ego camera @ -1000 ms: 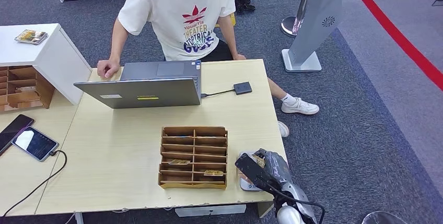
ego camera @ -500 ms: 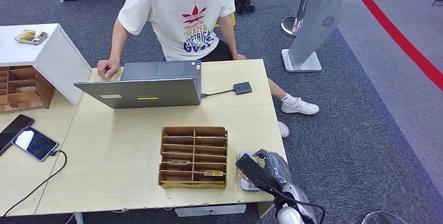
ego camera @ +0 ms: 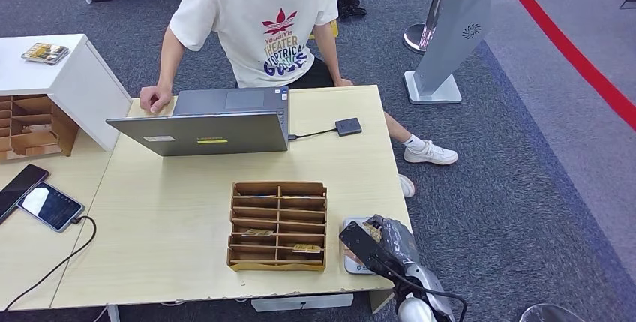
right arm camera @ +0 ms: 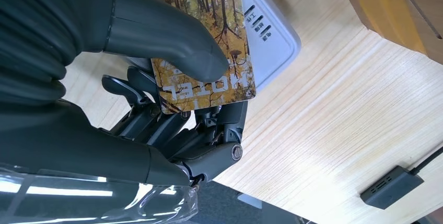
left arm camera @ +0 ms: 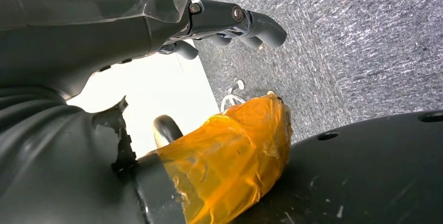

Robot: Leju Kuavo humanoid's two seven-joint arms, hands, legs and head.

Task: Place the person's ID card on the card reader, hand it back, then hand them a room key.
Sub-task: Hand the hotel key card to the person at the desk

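My right hand [ego camera: 384, 245] hovers at the table's near right corner, over a white-grey card reader [ego camera: 350, 263]. It pinches a yellow-brown card [ego camera: 369, 229] between thumb and fingers. The right wrist view shows this card [right arm camera: 219, 85] close up: a forest picture with the word HOTEL, held by the right hand [right arm camera: 78, 104] partly above the card reader [right arm camera: 269, 31]. Whether card and reader touch I cannot tell. More cards [ego camera: 257, 233] lie in a wooden compartment box [ego camera: 277, 185]. The left hand [left arm camera: 230, 18] hangs over carpet, holding nothing. A person [ego camera: 262, 22] sits across the table.
An open laptop [ego camera: 202, 130] stands at the far side, wired to a small black hub [ego camera: 348, 126], also seen as the hub [right arm camera: 392, 187]. Two phones [ego camera: 49, 206] lie on the left table. The wooden box corner [right arm camera: 397, 4] is close to the reader.
My right hand with the card has not moved. The person's head has leaned further forward.
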